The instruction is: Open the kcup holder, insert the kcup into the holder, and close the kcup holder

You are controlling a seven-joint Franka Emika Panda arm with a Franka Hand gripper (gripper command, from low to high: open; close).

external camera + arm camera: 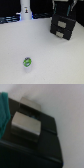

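Note:
The kcup holder (64,26) is a black boxy block with grey panels, standing at the back of the white table toward the exterior view's right. The kcup (27,62), a tiny green and blue pod, lies alone on the table well in front of it, toward the exterior view's left. My arm and gripper (64,7) show as a blurred dark shape right above the holder's top; its jaws cannot be made out. The wrist view is filled by the kcup holder (37,139) up close, with two grey panels (25,122). A teal part (4,111) shows at that picture's edge.
A white bottle-like post (25,10) stands at the back toward the exterior view's left. Dark clutter (7,20) lines the table's far edge. The white table surface (55,60) lies between the kcup and the holder.

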